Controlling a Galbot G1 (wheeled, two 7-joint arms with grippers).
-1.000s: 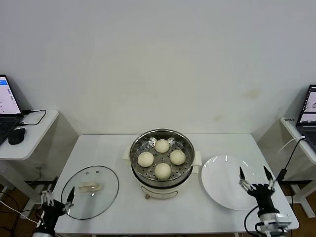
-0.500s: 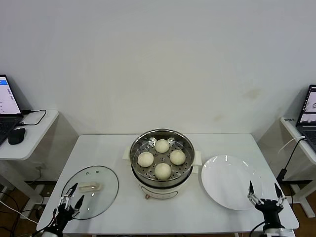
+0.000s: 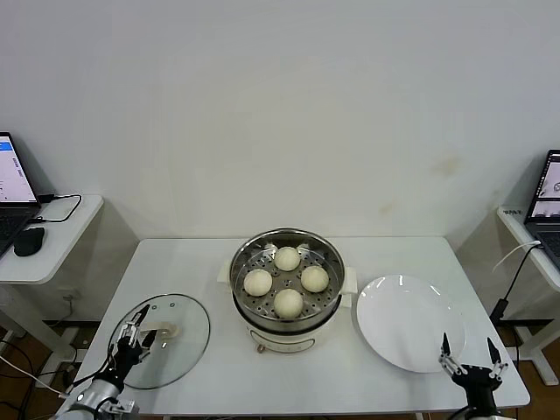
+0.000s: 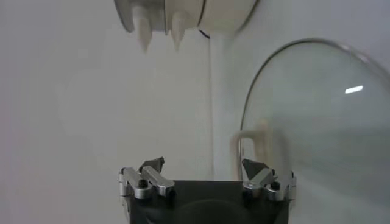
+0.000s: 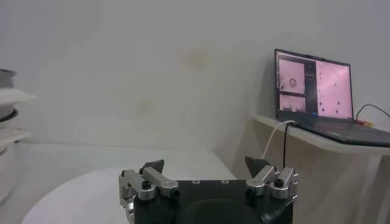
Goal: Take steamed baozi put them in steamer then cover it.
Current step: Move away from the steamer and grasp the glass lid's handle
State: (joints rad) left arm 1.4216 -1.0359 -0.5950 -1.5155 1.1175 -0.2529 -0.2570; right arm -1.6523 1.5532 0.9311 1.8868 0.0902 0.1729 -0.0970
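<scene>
Steamer (image 3: 287, 293) sits mid-table with all four steamed baozi (image 3: 287, 280) on its tray, uncovered. Its glass lid (image 3: 166, 337) lies flat to my left, cream handle (image 3: 160, 332) just ahead of my spread left gripper (image 3: 136, 330). My right gripper (image 3: 469, 357), also spread, waits by the plate (image 3: 407, 319).

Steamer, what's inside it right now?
Four baozi sit on the perforated tray inside the steamer. Whatever lies below the tray is hidden.
</scene>
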